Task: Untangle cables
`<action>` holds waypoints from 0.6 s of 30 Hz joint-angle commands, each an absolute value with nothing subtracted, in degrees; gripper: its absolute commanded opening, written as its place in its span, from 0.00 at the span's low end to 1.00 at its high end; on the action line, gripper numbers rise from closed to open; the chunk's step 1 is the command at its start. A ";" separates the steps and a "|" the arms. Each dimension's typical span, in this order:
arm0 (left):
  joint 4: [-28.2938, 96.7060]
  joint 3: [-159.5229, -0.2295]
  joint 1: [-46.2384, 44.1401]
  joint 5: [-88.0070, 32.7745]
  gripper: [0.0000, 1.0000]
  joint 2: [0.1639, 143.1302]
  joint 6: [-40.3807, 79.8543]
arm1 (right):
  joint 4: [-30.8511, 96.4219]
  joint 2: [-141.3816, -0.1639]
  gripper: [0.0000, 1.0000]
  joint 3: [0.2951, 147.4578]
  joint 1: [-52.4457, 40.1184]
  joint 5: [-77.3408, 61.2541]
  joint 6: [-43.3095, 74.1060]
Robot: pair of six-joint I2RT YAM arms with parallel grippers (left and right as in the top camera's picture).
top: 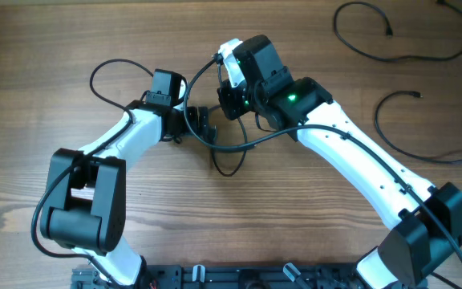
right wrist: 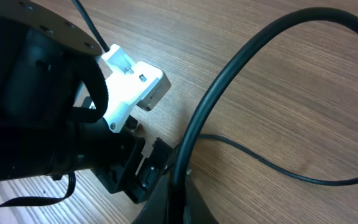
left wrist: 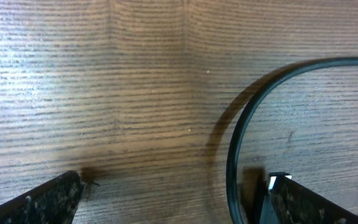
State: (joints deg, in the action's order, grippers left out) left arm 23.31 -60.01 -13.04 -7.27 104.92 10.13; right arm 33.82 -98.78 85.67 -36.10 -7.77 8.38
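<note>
**Hands close in on a loose cable at mid-table**

A looped cable lies on the table (top: 279, 233) directly between the two arms, with its loop trailing toward the robot's base. The right hand (right wrist: 173, 202) is clenched, apparently pinching a cord (right wrist: 229, 74) that arcs away. The left hand (left wrist: 176, 183), spread wide and empty, hovers with a strand (left wrist: 232, 168) just beside one finger (left wrist: 309, 205), and looks nearer.

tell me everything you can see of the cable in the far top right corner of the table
Thin black cable, rubbery-looking, lying loose and flat on the wooden table in a wide open curve, unknotted. One end carries a small plug; the other runs out of view at the top edge. Only the table touches it.
</note>
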 commanded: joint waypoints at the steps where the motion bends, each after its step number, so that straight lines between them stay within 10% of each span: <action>1: 24.77 -59.90 -13.15 -6.00 1.00 105.89 7.55 | 33.71 -97.84 0.04 86.26 -36.03 -9.08 9.04; 18: 28.51 -59.90 -13.67 -1.21 1.00 108.95 6.92 | 33.76 -95.88 0.04 86.26 -36.03 -9.08 9.10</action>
